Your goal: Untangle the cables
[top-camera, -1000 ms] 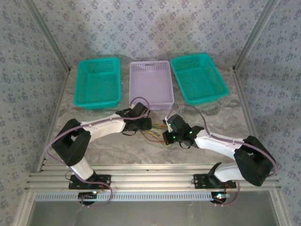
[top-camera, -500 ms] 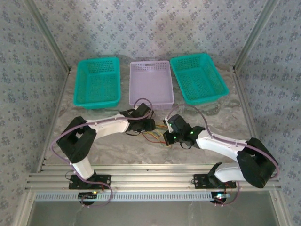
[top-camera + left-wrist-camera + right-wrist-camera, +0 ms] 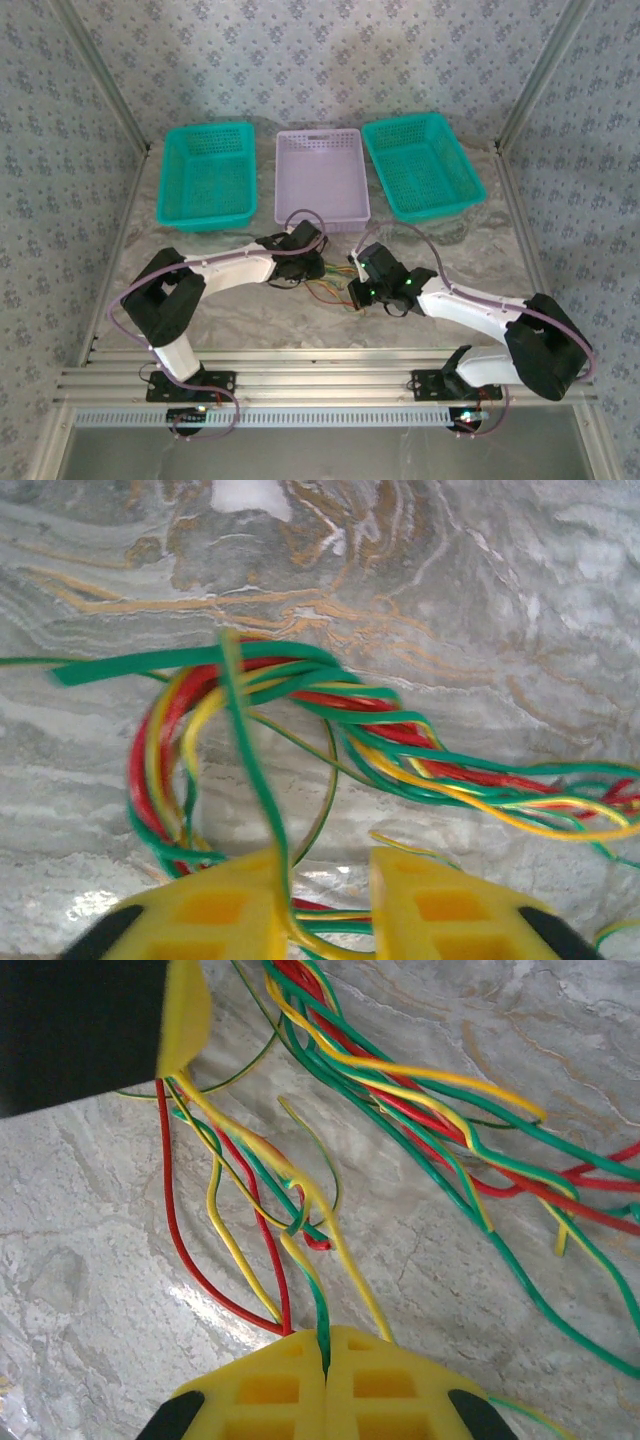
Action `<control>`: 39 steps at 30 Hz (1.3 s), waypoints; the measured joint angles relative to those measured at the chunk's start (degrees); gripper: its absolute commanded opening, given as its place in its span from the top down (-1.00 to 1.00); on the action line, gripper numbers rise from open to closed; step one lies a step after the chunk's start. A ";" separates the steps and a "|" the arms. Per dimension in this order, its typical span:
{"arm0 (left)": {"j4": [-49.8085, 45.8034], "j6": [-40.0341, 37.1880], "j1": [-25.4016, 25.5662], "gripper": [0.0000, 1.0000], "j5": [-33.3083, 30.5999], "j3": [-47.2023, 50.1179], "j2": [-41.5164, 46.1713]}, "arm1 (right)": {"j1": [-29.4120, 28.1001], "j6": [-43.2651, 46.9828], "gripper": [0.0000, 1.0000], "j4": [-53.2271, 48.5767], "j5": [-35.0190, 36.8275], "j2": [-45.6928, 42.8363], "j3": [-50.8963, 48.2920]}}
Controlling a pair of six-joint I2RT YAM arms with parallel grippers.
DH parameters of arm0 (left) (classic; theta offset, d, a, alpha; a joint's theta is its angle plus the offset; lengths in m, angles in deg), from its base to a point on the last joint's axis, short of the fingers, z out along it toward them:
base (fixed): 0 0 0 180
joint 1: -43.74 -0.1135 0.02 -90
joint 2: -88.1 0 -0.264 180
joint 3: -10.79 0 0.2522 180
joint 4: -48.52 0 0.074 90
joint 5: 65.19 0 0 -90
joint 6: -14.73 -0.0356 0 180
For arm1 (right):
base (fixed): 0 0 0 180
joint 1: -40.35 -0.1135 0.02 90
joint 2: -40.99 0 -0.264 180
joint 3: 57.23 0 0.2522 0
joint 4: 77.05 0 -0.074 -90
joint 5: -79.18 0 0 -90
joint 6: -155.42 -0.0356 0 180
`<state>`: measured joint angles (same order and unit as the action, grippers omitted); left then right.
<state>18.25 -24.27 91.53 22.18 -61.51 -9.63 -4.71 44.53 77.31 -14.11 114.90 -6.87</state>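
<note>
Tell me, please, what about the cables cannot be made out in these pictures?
- Top view: the cables are too small to trace strand by strand.
- Left wrist view: the bottom edge cuts off the strands passing through the left gripper.
- Right wrist view: a dark blurred body hides the strand ends top left.
</note>
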 measured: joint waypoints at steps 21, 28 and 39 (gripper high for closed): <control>-6.75 -2.97 0.24 1.00 -9.05 6.58 18.64 | 15.43 -2.64 1.00 -6.49 1.73 -14.16 -0.04; -10.27 -4.11 -0.83 1.00 -10.62 9.35 25.92 | 20.48 -4.39 1.00 -7.28 -0.90 -16.48 -0.35; -18.14 -6.45 -5.40 1.00 -12.63 10.23 39.15 | 25.83 -6.88 1.00 -9.64 0.44 -17.03 -1.81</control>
<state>0.11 -30.72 86.13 9.54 -51.29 29.52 21.13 37.65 67.67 -13.67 97.87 -8.69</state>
